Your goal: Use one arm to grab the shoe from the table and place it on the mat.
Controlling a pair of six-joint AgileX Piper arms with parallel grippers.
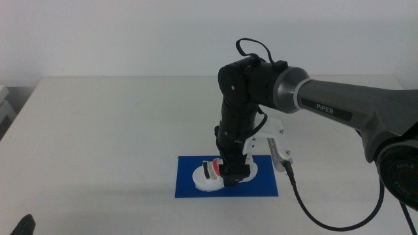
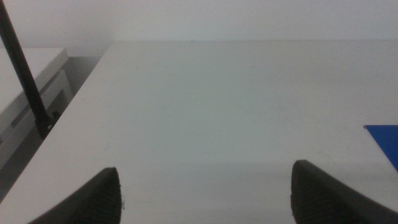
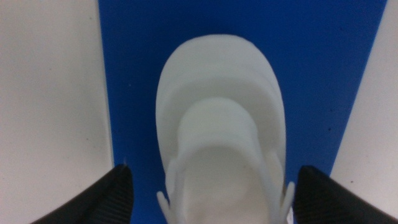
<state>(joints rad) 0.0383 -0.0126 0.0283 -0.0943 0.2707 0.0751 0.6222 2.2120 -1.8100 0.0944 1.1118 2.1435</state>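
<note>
The table [image 1: 98,130] is large and off-white and it fills most of the middle view; near its front lies the blue mat [image 1: 186,186], flat and wider than tall. The right arm [image 1: 339,111] comes in from the right side and bends down steeply over the mat. The shoe [image 1: 210,177] lies on the mat, inside its edges, and its white sole seems to rest on the blue sheet. The right gripper [image 3: 214,186] is directly above the shoe, and in the right wrist view its two jaws are spread, one on each side of the shoe and not touching it. So I judge the placing step is nearly finished and the shoe is released. The next move should be a straight lift upward, without catching the straps. The left gripper [image 2: 205,193] waits at the near table edge, its jaws also spread and holding nothing
</note>
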